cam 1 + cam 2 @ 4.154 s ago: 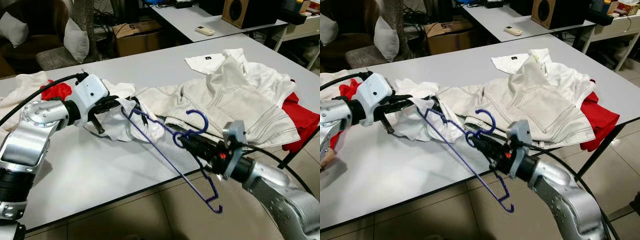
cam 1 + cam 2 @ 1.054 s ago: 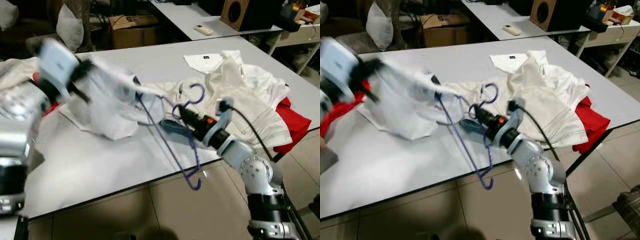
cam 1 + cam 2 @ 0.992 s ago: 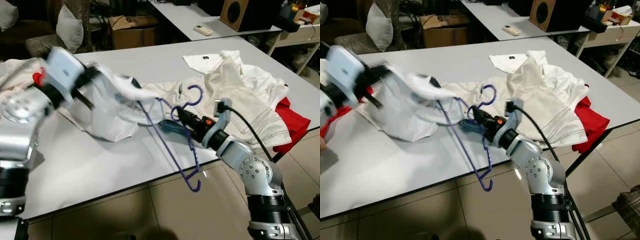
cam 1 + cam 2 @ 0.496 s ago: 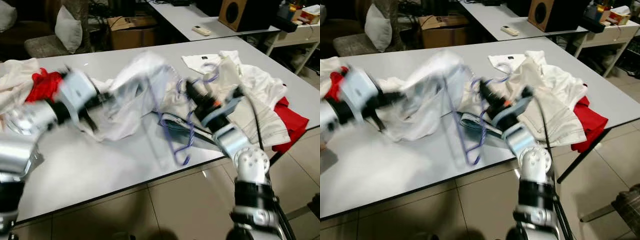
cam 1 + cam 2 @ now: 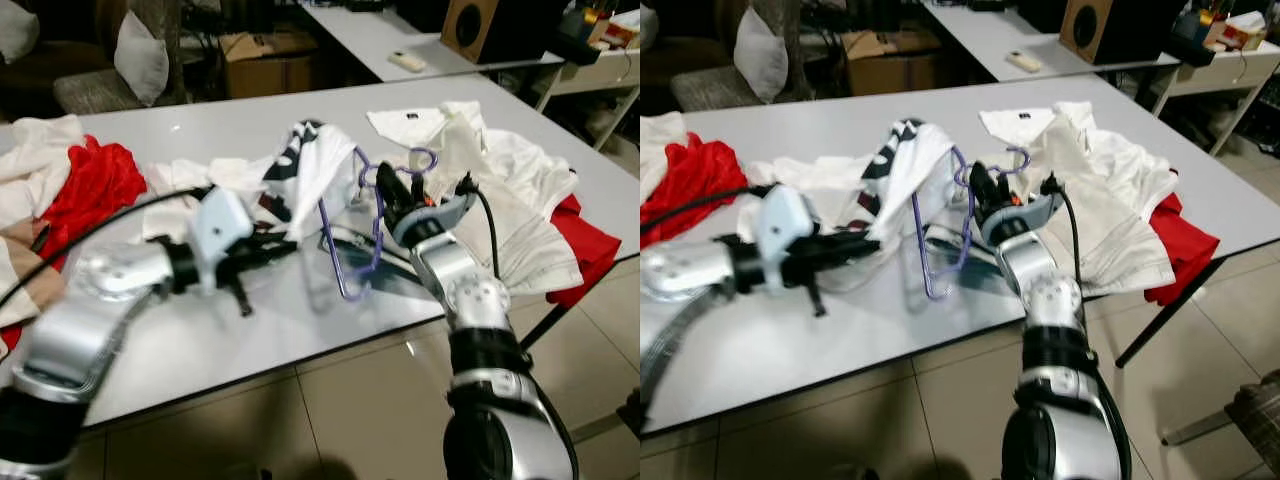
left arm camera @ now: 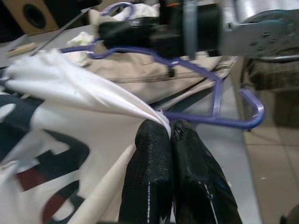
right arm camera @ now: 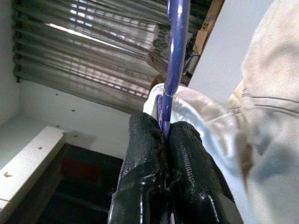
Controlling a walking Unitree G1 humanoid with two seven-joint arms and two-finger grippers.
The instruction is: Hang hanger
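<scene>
The right gripper (image 5: 392, 187) has its two black fingers (image 7: 187, 154) pressed together on the wire of a purple hanger (image 5: 362, 232), just under the hook; the wrist view shows the wire running up out of the pinch, its upper end cut off by the frame edge. The hanger stands nearly upright above the grey table (image 5: 150, 340), its hook rising beside the gripper and its lower bar reaching down toward the tabletop. Whether the bar touches the table cannot be told — the eye views are blurred there.

One shoulder of the hanger sits inside a white T-shirt with a black print (image 5: 310, 165), which is lifted off the table into a peak just left of the right gripper. The left gripper (image 6: 169, 133) has its fingers closed tight on a fold of that shirt's hem, low and to the left of the hanger; the fabric stretches from the pinch up to the peak. The print's wording is too folded to read.

Behind and to the right of the right gripper lies a cream garment (image 5: 520, 240) with a white one under it, and a red cloth (image 5: 590, 245) pokes out from under the pile at the table's edge — how far it extends beneath is hidden. Far to the left of the left gripper, another red garment (image 5: 85, 185) lies crumpled among white clothes (image 5: 35, 160), partly cut off by the frame.
</scene>
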